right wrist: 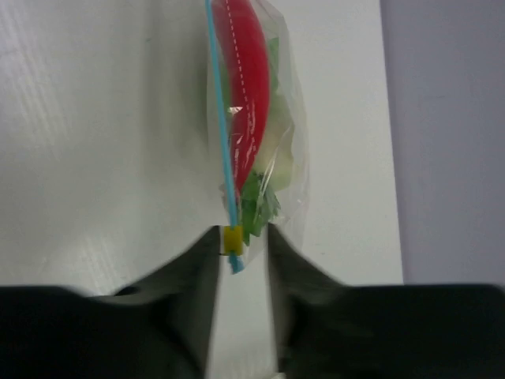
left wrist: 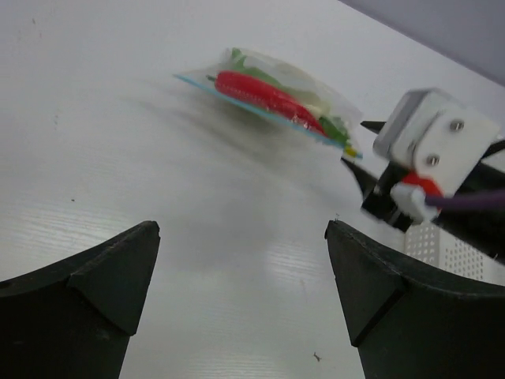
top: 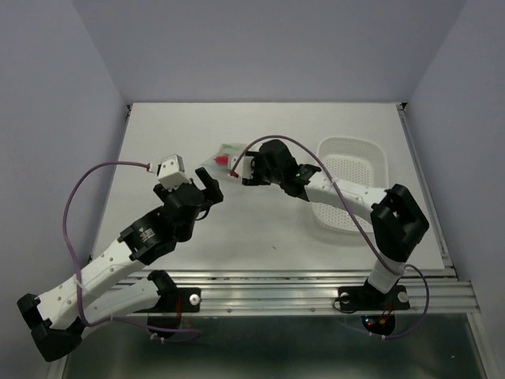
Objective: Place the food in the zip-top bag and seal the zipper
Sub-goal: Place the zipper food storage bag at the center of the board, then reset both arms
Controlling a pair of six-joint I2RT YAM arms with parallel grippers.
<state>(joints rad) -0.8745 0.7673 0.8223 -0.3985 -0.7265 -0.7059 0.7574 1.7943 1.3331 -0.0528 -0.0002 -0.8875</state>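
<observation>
White counter (top: 260, 245) is shown from above, the zip-top bag (top: 227, 155) in the air near the centre. Left wrist: the left claw (left wrist: 241, 276) is held back, wide open, empty. Right wrist: the right claw (right wrist: 241, 246) is set narrowly parted astride the zipper (right wrist: 223, 126) end, opening to let the bag drop.

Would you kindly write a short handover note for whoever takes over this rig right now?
The left hand is open and empty, over the table, short of the bag.
The right hand has its fingers close on either side of the zipper end, by the yellow tab; a firm grip cannot be confirmed.
The zip-top bag is in the air above the table, holding the red chili, green pieces and a pale piece.
Done: food bagged.
Left: probably run the zipper shut; the seal's state does not show.
</observation>
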